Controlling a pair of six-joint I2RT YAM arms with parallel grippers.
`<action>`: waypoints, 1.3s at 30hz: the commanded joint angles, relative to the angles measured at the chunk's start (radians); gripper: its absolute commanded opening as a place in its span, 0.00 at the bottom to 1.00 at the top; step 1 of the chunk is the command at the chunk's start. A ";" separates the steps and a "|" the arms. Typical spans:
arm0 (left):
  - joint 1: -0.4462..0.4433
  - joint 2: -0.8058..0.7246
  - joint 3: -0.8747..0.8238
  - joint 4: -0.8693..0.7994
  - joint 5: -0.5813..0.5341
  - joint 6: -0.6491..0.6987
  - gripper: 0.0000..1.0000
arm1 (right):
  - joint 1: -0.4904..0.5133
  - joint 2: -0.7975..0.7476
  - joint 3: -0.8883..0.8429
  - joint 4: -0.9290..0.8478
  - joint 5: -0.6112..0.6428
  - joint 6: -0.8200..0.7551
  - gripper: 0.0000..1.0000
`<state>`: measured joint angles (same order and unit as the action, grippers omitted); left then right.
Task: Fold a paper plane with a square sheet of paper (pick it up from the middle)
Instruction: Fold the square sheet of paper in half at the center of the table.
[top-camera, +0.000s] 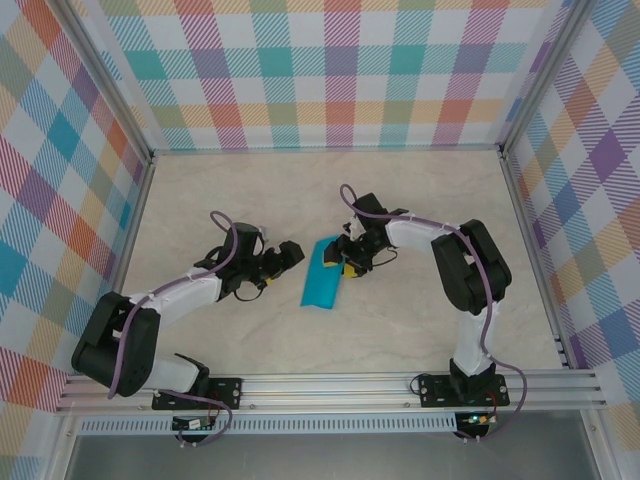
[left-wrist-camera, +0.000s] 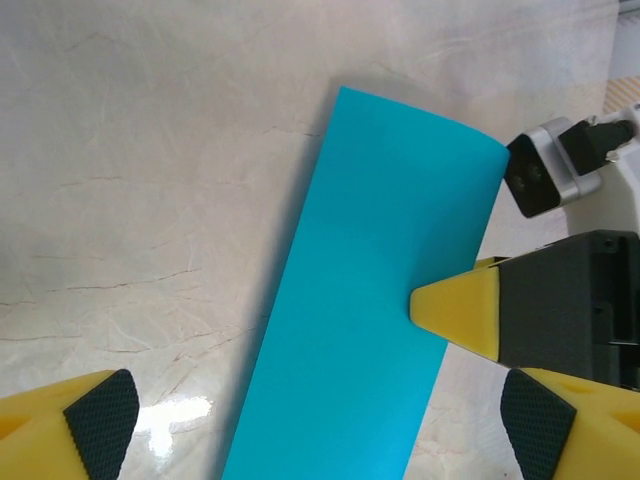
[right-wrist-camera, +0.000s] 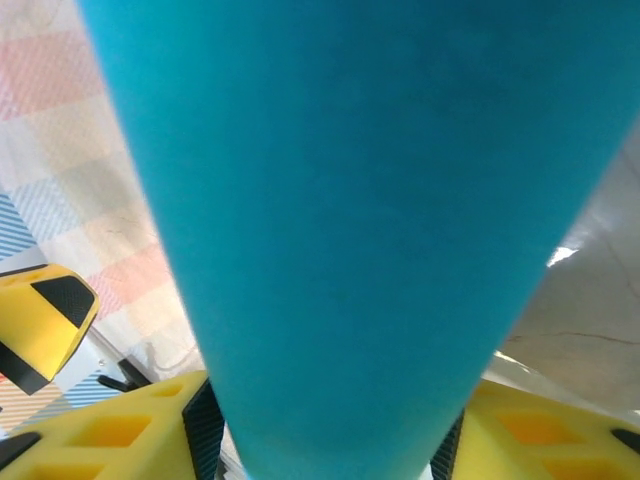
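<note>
The left end effector (top-camera: 285, 256) is spread wide, just left of the sheet of paper (top-camera: 322, 280). The blue paper, folded narrow, lies in the middle of the bench (top-camera: 250, 330). Its far end sits between the fingers of the right end effector (top-camera: 348, 262); I cannot tell if they pinch it.

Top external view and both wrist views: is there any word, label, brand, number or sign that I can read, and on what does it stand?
None can be read.
The teal paper is plain, the table bears only marbling, and the walls only a check pattern.
</note>
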<state>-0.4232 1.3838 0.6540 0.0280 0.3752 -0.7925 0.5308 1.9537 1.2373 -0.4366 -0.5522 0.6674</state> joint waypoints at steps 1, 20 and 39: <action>-0.010 0.025 0.031 -0.001 0.029 0.017 0.95 | -0.005 -0.038 0.030 -0.062 0.053 -0.034 0.62; -0.068 0.231 0.161 -0.001 0.136 0.069 0.87 | -0.023 -0.172 -0.117 0.007 0.174 0.124 0.71; -0.093 0.354 0.212 0.098 0.209 0.021 0.75 | -0.046 -0.204 -0.189 0.032 0.170 0.161 0.74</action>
<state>-0.5030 1.7248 0.8494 0.0849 0.5484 -0.7509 0.4858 1.7782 1.0580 -0.4179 -0.3851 0.8059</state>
